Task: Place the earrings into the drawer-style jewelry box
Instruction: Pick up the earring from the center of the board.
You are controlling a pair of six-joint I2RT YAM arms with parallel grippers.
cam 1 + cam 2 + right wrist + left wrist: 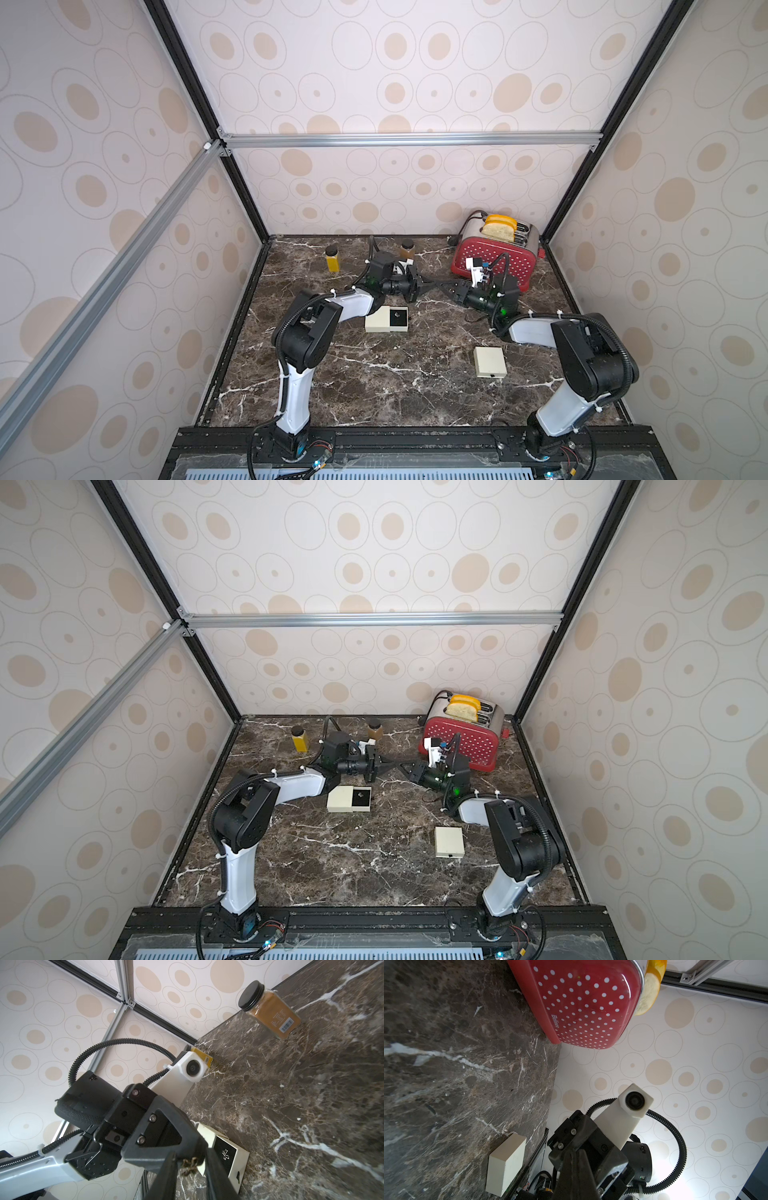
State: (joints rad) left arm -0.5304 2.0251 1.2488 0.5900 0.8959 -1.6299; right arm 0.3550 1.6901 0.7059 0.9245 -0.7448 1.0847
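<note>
Left fingers (431,284): pressed together, a small bronze earring (190,1164) pinched at their very tip, as seen in the right wrist view.

Right fingers (442,285): apart, one on each side of that earring, not visibly touching it. They meet the left fingers tip to tip, held above the far middle of the desk (374,374).

Jewelry box (377,322): on the desk, near and left of the meeting point, lying under the left forearm. Its long axis runs left to right, and the drawer (405,328) is slid out on the right end. A second earring (397,316) lies on the drawer's black pad.

A closed box (490,362) sits well apart, on the near right.

Judgement: a hand-over is in hand. From the fingertips the open drawer lies toward the near left and down; the left arm is nearer, while the right arm has the clearer line to the drawer's open end
</note>
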